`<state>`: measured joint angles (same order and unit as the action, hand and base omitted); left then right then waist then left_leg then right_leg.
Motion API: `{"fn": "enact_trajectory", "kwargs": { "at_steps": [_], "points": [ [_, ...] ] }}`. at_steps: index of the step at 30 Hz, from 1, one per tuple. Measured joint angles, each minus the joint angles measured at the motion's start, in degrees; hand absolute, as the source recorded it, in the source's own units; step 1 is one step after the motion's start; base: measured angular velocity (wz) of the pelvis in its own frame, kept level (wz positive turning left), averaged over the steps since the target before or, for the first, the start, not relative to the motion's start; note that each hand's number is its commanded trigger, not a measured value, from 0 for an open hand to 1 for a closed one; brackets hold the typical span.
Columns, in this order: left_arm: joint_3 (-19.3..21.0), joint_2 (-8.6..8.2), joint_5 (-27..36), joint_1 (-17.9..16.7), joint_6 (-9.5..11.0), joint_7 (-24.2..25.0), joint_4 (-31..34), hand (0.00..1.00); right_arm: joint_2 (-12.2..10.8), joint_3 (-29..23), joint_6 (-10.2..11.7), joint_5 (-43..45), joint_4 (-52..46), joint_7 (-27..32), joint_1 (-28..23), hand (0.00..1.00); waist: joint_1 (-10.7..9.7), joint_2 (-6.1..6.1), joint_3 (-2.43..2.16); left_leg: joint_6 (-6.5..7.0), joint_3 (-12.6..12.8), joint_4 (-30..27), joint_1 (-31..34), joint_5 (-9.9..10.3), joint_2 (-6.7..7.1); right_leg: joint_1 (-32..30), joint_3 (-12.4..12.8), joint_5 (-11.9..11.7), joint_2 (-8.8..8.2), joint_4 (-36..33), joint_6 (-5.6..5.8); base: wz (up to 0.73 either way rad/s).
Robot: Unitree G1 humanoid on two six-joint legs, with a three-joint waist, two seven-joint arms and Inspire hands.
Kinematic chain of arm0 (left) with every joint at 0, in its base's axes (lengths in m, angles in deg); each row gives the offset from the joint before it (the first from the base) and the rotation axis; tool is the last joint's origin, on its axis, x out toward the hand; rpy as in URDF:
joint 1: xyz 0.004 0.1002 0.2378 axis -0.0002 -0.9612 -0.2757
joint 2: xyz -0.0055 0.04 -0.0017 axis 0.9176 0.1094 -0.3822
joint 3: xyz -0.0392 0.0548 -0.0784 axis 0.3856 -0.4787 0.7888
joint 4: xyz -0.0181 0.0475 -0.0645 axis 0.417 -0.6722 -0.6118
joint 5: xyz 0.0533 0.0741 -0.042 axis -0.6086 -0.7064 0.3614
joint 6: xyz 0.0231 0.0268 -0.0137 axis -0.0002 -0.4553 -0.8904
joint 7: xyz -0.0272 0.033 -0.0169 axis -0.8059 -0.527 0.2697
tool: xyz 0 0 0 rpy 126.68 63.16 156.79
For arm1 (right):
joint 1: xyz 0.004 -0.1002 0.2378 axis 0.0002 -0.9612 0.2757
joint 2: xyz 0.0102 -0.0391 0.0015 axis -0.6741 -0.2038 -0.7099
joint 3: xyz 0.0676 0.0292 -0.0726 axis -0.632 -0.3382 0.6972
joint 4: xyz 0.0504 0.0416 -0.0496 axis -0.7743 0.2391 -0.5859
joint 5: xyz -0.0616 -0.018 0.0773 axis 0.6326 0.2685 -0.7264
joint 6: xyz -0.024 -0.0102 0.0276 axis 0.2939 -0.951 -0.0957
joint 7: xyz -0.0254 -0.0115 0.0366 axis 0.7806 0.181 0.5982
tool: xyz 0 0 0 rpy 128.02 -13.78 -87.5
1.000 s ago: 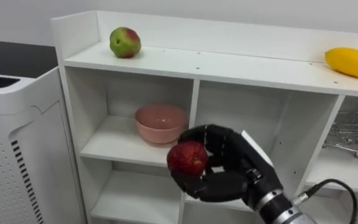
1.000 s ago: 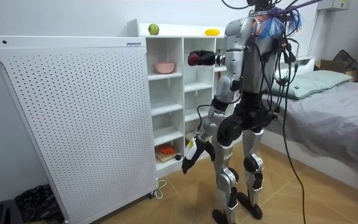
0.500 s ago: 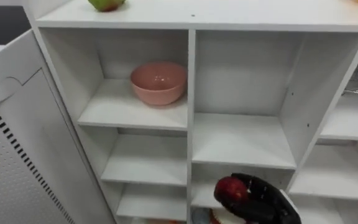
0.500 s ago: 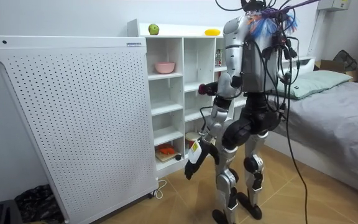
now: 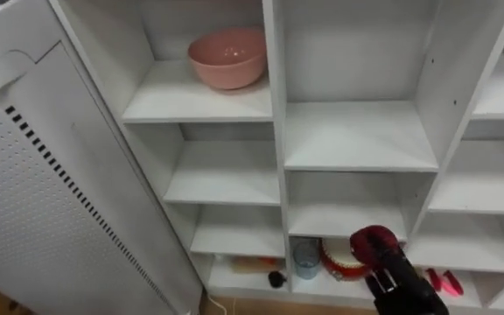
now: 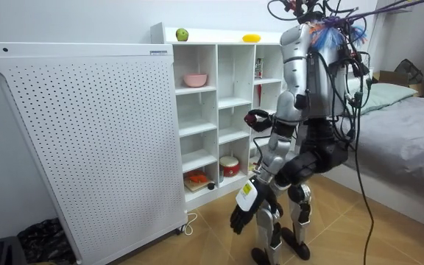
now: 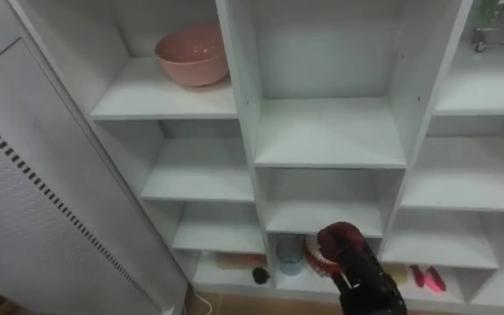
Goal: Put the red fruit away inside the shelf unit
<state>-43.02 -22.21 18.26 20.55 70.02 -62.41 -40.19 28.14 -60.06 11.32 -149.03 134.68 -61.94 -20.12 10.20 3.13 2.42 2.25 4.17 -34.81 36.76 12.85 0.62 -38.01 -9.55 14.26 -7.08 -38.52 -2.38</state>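
The right hand [image 5: 399, 282] is curled round a red apple [image 5: 372, 242] (dark, glossy), held low before the closet's [image 5: 275, 131] bottom middle shelves. A pink bowl [image 5: 227, 57] sits toward the right edge of an upper left shelf. The left hand [image 6: 243, 215] hangs beside the knee.

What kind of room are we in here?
Likely a bedroom: a bed with a pillow at the room view's right, a white shelf unit against the wall, and a pink bowl on one shelf.
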Motion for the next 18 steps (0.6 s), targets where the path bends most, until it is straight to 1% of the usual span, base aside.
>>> {"fn": "enact_trajectory", "kwargs": {
  "at_steps": [4, 6, 9, 10, 12, 13, 14, 15, 16, 18],
  "points": [
    [-2.14, -0.07, 3.21, -0.83, -0.74, -0.22, 2.78, 0.0, 1.05, -3.04, -0.03, -3.28, 3.7, -0.43, 2.36, 1.0, 1.11, 0.19, 0.06, 0.12, -0.3, -1.58, 3.74, -0.19, 0.11, -3.5, 0.08, -0.2, -0.21, -1.47, -0.03, 0.02],
    [-2.57, 0.06, 4.09, -1.55, -0.86, -0.43, 4.38, 0.0, 1.57, -3.41, -0.06, -4.39, 4.45, -0.43, 3.71, 1.0, 1.34, 0.18, 0.05, 0.2, -0.27, -2.13, 5.69, -0.28, 0.16, -5.46, 0.12, -0.2, -0.33, -2.15, -0.03, 0.04],
    [-2.66, 0.13, 6.09, -1.47, -1.05, -0.46, 5.76, 0.0, 3.21, -3.5, -0.45, -6.41, 5.29, -1.31, 6.44, 1.0, 1.46, 0.14, 0.07, 0.41, -0.15, -3.38, 9.01, -0.5, 0.7, -9.21, 0.1, -0.05, -1.22, -4.44, -0.46, 0.11],
    [-2.88, 0.35, 6.88, -1.47, -1.17, -0.58, 6.27, 0.0, 4.01, -3.53, -0.94, -7.25, 5.3, -1.38, 7.14, 1.0, 1.45, 0.06, 0.12, 0.41, -0.22, -4.16, 10.1, -0.49, 1.03, -10.39, 0.04, 0.36, -1.82, -5.68, -0.61, 0.16],
    [-3.89, 0.99, 8.12, -1.5, -1.11, -1.28, 6.93, 0.0, 5.16, -3.46, -1.51, -8.02, 5.3, -1.41, 8.02, 1.0, 1.59, -0.05, 0.12, 0.42, -0.2, -5.23, 11.46, -0.3, 1.03, -11.65, 0.09, 0.9, -1.93, -6.82, -0.58, 0.12],
    [-4.26, 1.58, 9.26, -1.55, -0.97, -1.64, 7.51, 0.0, 5.7, -3.47, -1.54, -8.04, 5.29, -1.43, 8.93, 1.0, 1.53, -0.25, 0.15, 0.36, -0.31, -5.98, 12.65, -0.14, 1.03, -12.69, 0.0, 1.23, -1.98, -7.52, -0.71, 0.09],
    [-4.38, 1.88, 9.4, -1.55, -0.94, -1.66, 7.79, 0.0, 5.94, -3.47, -1.51, -8.0, 5.29, -1.42, 9.48, 1.0, 1.39, -0.26, 0.15, 0.31, -0.42, -6.42, 13.28, -0.07, 1.04, -13.24, -0.1, 1.41, -2.0, -7.87, -0.72, 0.13],
    [-4.72, 2.38, 9.47, -1.51, -0.86, -1.73, 8.2, 0.0, 6.65, -3.47, -1.49, -7.54, 5.31, -1.42, 10.35, 1.0, 1.18, -0.3, 0.14, 0.22, -0.6, -7.33, 14.56, 0.1, 1.06, -14.24, -0.38, 1.69, -2.1, -8.64, -0.83, 0.15],
    [-5.17, 2.59, 9.48, -1.51, -0.89, -1.84, 8.91, 0.0, 7.48, -3.47, -1.49, -7.28, 5.38, -1.42, 10.98, 1.0, 1.12, -0.32, 0.15, 0.2, -0.73, -8.28, 15.48, 0.36, 1.05, -14.98, -0.58, 1.89, -2.21, -9.43, -0.89, 0.14],
    [-6.18, 2.59, 9.47, -1.69, -0.85, -2.1, 9.21, 0.0, 8.34, -3.97, -1.52, -7.17, 5.43, -1.42, 11.34, 1.0, 1.1, -0.46, 0.24, 0.23, -1.05, -9.74, 16.22, 0.61, 1.04, -15.36, -1.14, 2.42, -2.66, -10.6, -1.16, 0.08]
  ]
}}
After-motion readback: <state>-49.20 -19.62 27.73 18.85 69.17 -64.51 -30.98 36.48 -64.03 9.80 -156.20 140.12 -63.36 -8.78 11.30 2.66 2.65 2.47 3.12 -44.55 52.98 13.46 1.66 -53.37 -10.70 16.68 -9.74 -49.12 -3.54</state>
